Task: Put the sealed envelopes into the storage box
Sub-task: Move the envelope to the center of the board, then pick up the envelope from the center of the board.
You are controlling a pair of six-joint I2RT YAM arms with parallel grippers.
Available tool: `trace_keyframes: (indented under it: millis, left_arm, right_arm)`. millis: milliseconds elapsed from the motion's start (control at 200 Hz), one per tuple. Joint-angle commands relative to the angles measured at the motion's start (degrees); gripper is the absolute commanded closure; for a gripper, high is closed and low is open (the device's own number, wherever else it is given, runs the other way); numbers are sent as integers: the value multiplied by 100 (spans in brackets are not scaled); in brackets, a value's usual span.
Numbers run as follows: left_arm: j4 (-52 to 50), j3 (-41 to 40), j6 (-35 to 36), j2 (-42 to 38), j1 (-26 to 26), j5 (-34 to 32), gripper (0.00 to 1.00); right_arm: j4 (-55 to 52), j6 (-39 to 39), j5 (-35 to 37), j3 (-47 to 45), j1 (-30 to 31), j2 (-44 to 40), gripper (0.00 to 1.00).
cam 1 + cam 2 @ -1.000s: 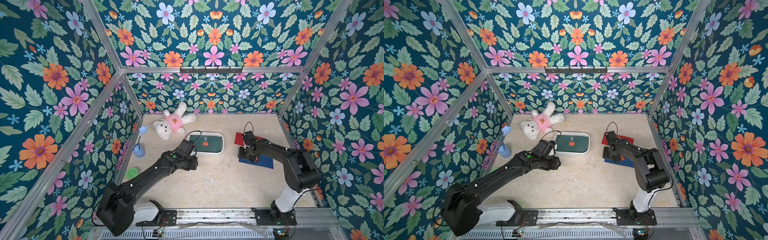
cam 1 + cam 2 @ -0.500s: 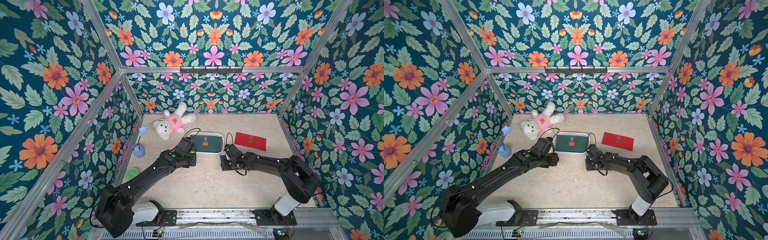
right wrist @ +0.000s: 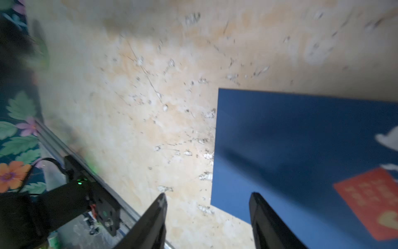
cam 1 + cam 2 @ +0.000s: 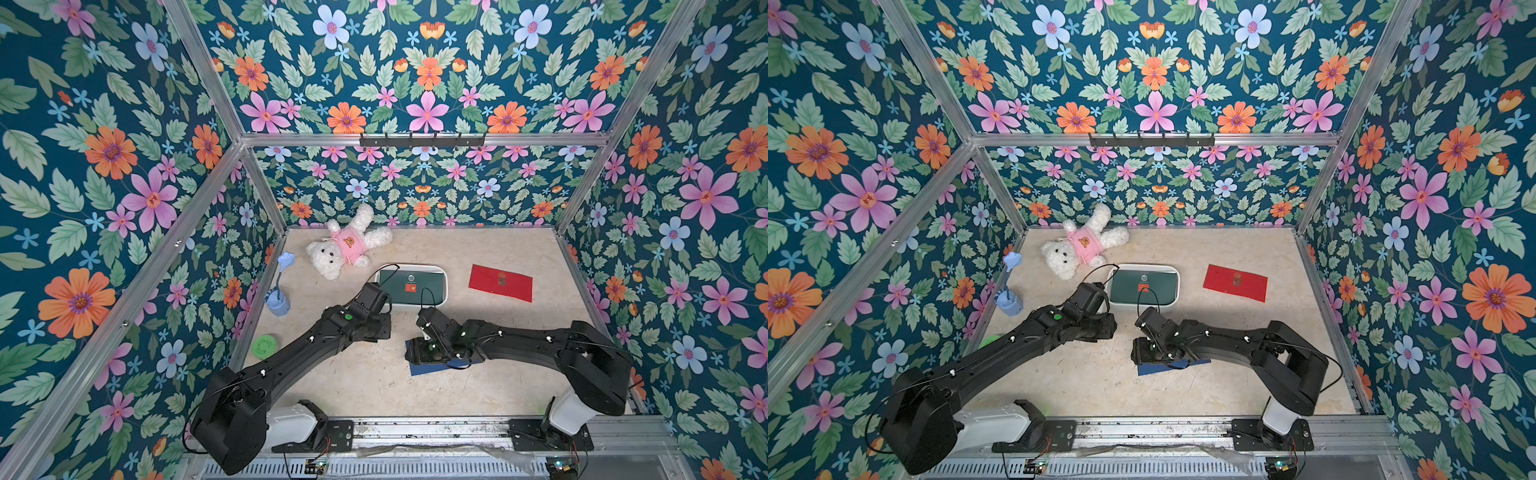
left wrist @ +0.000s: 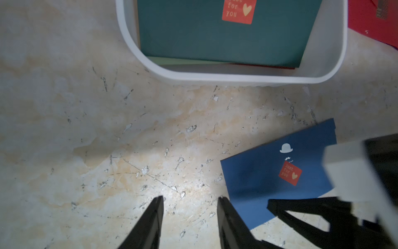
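Note:
The storage box (image 4: 415, 303) (image 4: 1142, 308) (image 5: 215, 75) is a white bin at mid-table. A dark green sealed envelope (image 4: 409, 279) (image 5: 215, 41) lies on top inside it. A red envelope (image 4: 500, 283) (image 4: 1235, 282) lies flat to its right. A navy envelope (image 4: 428, 368) (image 5: 269, 172) (image 3: 301, 133) lies on the table in front of the box. My right gripper (image 4: 415, 356) (image 3: 209, 194) is open just above it, one finger over its corner, the other over bare table. My left gripper (image 4: 384, 328) (image 5: 190, 198) is open and empty, left of the navy envelope.
A white teddy bear (image 4: 345, 249) lies at the back left. A blue cup with a flower (image 4: 277, 301) stands by the left wall, and a green disc (image 4: 263, 346) lies nearer the front. Floral walls close in three sides.
My right arm has swung from beside the red envelope to the front middle, bringing the navy envelope along, and its jaws have widened. The left arm has barely moved.

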Motion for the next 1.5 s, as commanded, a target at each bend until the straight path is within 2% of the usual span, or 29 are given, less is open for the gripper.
trace_keyframes:
  millis: [0,60,240,460,565,655,945,1495]
  left_arm:
    - [260,-272,-305,-75,-22,276,52]
    - [406,-436,-441,-121,-80,344,52]
    - [963,-804,-881,-51,-492,471,52]
    - [1544,-1058,-1382,239,-945,505,53]
    - [1773,-1173,-1516,366,-1049,561,52]
    - [1939,-1252,-1575,440,-1087,625,53]
    - [2259,-1321,-1646,801,-1160,751,53]
    - [2331,-1316,-1509,1210,-1230,718,53]
  right_arm:
    - [-725,-16,364,-129,-272,-304,29]
    - [-935,-136,474,-369,-561,-518,23]
    - [-1373,-409,738,-1095,-1534,-1219,20]
    - [-1384,-678,720,-1599,-2226,-1512,12]
    - [-1250,-810,581,-1620,-2234,-1360,12]
    - [-1110,-907,374,-1628,-2229,-1224,1]
    - [-889,-916,67,-1581,-1997,-1035,1]
    - [-863,-795,102,-1113,-1411,-655,1]
